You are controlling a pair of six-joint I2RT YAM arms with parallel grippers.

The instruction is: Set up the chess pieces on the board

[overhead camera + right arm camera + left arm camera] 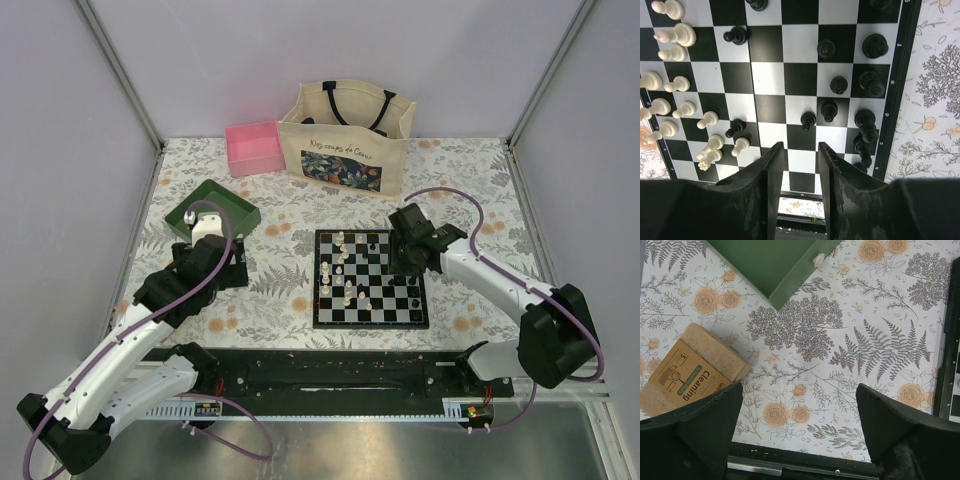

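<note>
The board (371, 322) lies in the middle of the table. Cream-white chess pieces (340, 270) stand along its left side and black ones (400, 282) on its right. My right gripper (403, 262) hovers over the board's right part. In the right wrist view the board (802, 77) fills the frame, with white pieces (677, 35) at left and black pieces (875, 46) at right. The right gripper (800, 147) is open a narrow way with nothing between its fingers; a black pawn (808, 120) stands just beyond the tips. My left gripper (207, 228) (799, 390) is wide open above the cloth.
A green tray (237, 205) (790, 287) sits just beyond the left gripper, a small white round thing (818, 260) on its wall. A packet of cleaning sponges (687, 372) lies left of it. A pink box (255, 148) and a tote bag (345, 135) stand at the back.
</note>
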